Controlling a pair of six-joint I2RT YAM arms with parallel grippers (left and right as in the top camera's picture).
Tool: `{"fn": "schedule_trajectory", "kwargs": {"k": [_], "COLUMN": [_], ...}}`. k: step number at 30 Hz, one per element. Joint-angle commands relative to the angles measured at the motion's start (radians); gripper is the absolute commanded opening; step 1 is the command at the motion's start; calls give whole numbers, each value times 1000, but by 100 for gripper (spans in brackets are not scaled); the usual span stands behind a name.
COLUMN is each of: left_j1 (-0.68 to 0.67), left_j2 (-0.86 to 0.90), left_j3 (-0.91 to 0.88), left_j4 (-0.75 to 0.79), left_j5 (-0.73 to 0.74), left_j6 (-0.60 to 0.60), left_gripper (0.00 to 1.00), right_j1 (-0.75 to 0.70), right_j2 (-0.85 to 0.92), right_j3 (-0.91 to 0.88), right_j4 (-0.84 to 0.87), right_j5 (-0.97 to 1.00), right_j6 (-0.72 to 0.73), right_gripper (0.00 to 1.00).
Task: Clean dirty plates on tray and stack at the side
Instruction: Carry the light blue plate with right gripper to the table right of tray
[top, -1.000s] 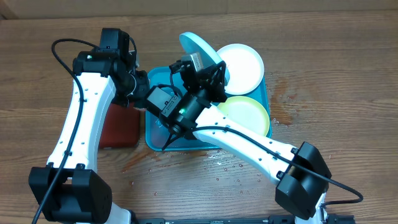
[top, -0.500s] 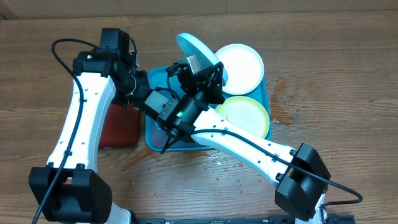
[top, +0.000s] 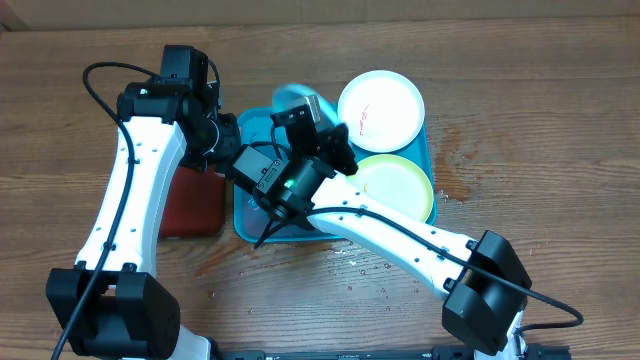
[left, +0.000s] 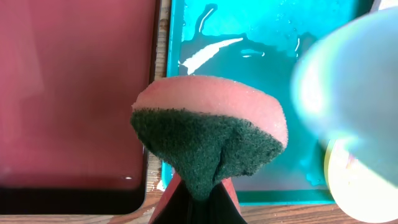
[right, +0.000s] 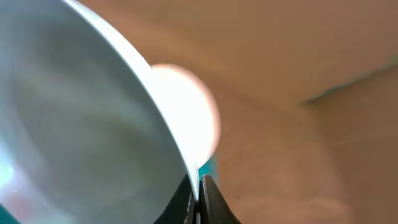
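Right fingers (right: 211, 208) clamp the round pale-blue plastic plate (right: 74, 112); left fingers (left: 208, 211) pinch a pink-and-green sponge (left: 211, 134). Arms (top: 380, 225) hide the turquoise rectangular plastic tray (left: 249, 74)'s wet floor overhead; the left wrist shows it.

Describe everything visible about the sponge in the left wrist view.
The sponge is a two-layer pad: salmon-pink foam behind, dark green scouring face toward the camera. The left gripper pinches it across its middle, bunching it into a fan. It is held over the left rim of the wet turquoise tray, beside the dark red tray; nothing else visibly touches it.
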Motion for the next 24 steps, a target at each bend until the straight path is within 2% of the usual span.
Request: {"fn": "schedule_trajectory", "kwargs": {"k": [1, 6, 9, 13, 16, 20, 22, 24], "left_j1": [-7, -7, -7, -7, -7, -7, -7, -7], "left_j2": [-5, -5, -5, -5, -5, -5, -5, -5], "left_j3": [-2, -2, -2, -2, -2, -2, -2, -2], "left_j4": [2, -7, -8, -9, -8, -7, 0, 5], "left_j5": [19, 19, 19, 19, 19, 19, 19, 19], "left_j6": [-13, -13, -13, -13, -13, -13, -13, -13], "left_gripper": [4, 4, 4, 4, 4, 4, 4, 4], "right_j1": [-28, -145, -338, -587, -741, -925, -1054, -1124], "right_j2": [-42, -61, -155, -249, -280, -283, -283, -283], "right_j3": [32, 34, 34, 34, 34, 18, -55, -121], "right_j4": [1, -31, 1, 10, -24, -84, -79, -58], "right_j5": [-401, -583, -948, -1295, -1385, -1361, -1309, -1310], "right_j6": [4, -3, -92, -163, -185, -198, -179, -174], "right_gripper": [4, 4, 4, 4, 4, 4, 4, 4]}}
